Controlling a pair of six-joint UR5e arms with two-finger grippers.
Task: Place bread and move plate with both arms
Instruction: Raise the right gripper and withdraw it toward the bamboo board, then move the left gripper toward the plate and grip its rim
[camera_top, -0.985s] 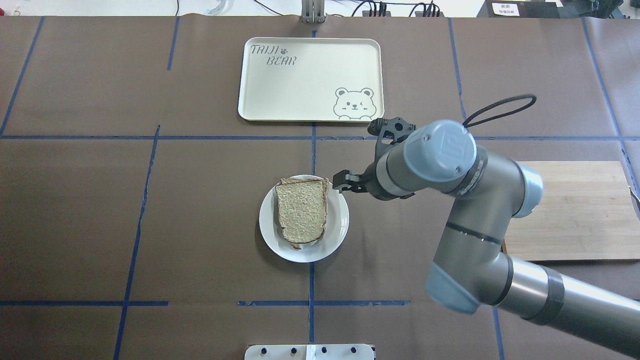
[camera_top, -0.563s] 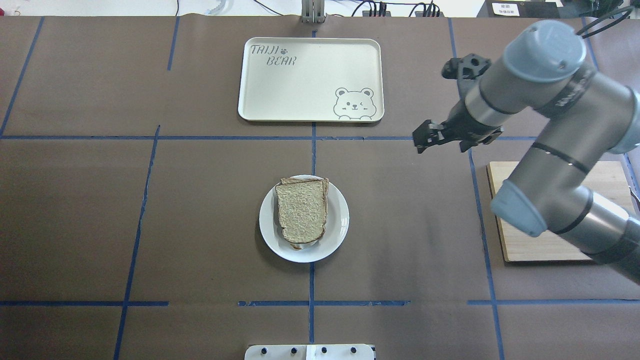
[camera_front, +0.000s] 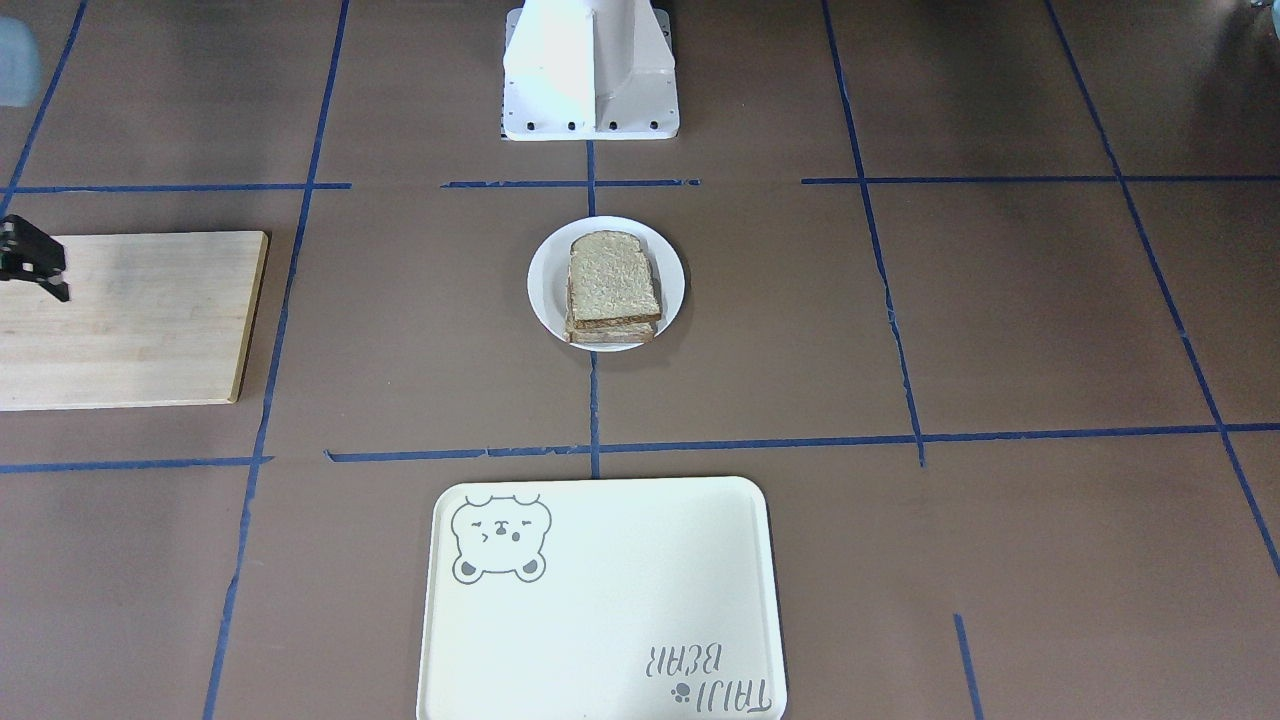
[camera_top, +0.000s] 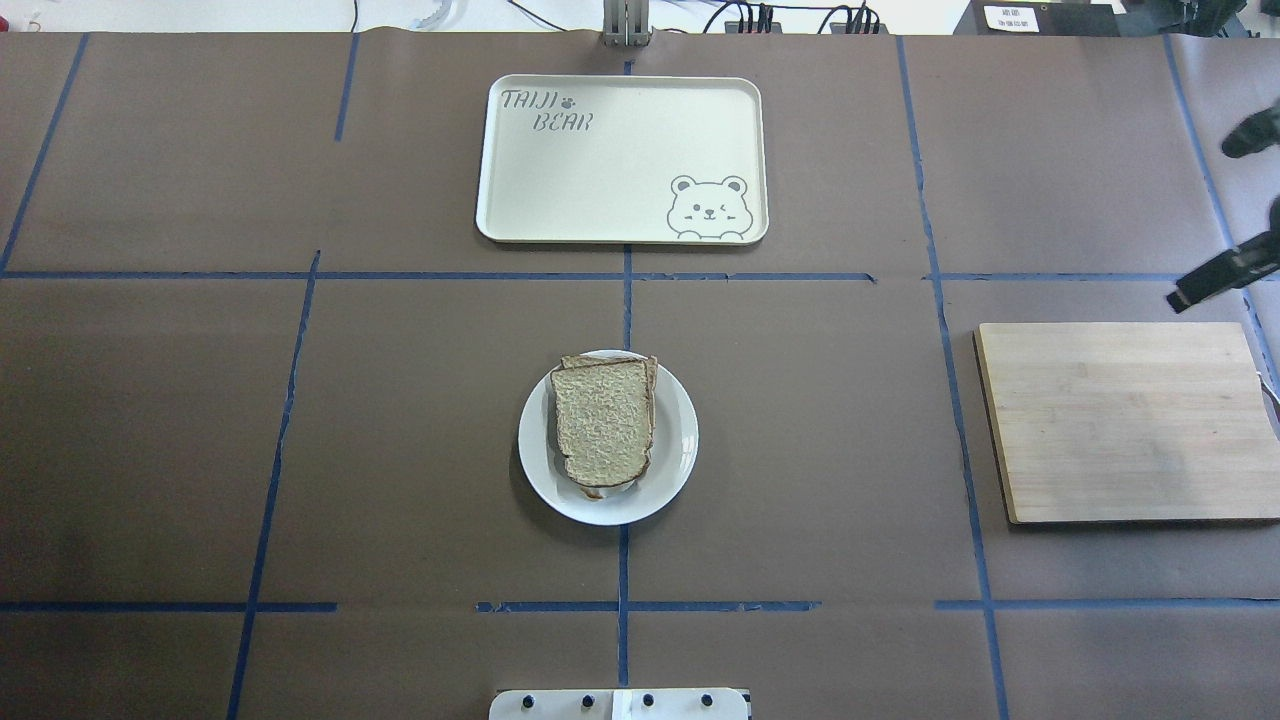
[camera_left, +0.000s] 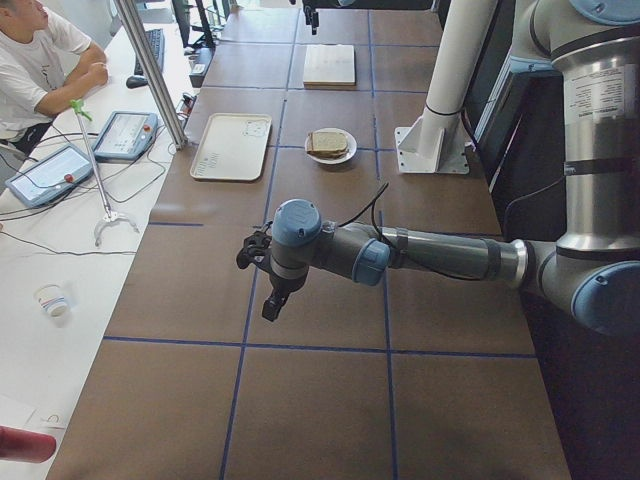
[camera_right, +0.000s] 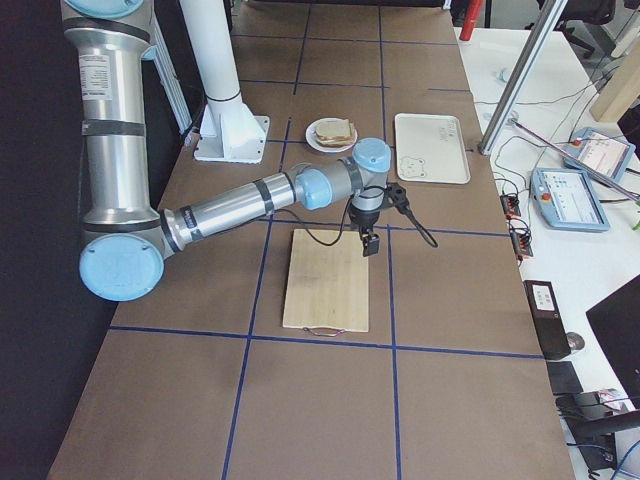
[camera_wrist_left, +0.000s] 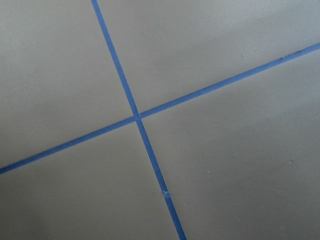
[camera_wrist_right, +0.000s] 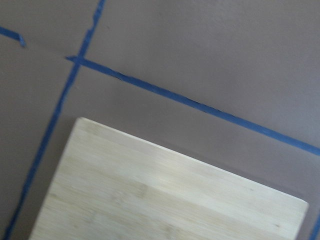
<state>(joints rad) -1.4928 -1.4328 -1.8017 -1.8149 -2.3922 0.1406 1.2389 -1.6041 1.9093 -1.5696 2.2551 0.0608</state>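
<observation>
The bread (camera_top: 603, 423), a grey-white slice with a dark crust, lies flat on top of another slice on the small white plate (camera_top: 682, 440) at the table's middle. It also shows in the front view (camera_front: 612, 272) on the plate (camera_front: 545, 285). My right gripper (camera_top: 1190, 293) hangs at the view's right edge, over the far edge of the wooden board and far from the plate. It is cut off, so I cannot tell whether it is open. My left gripper (camera_left: 268, 308) shows only in the exterior left view, high over bare table, and I cannot tell its state.
A cream bear tray (camera_top: 620, 160) lies beyond the plate. A wooden cutting board (camera_top: 1120, 420) lies to the right. The white pedestal base (camera_front: 590, 70) stands at the robot's side of the table. An operator (camera_left: 30, 60) sits past the far side. Both wrist views show only tape lines or board.
My right arm has pulled away from beside the plate, up and to the right, almost out of the overhead view. The bread and the plate have not moved.
</observation>
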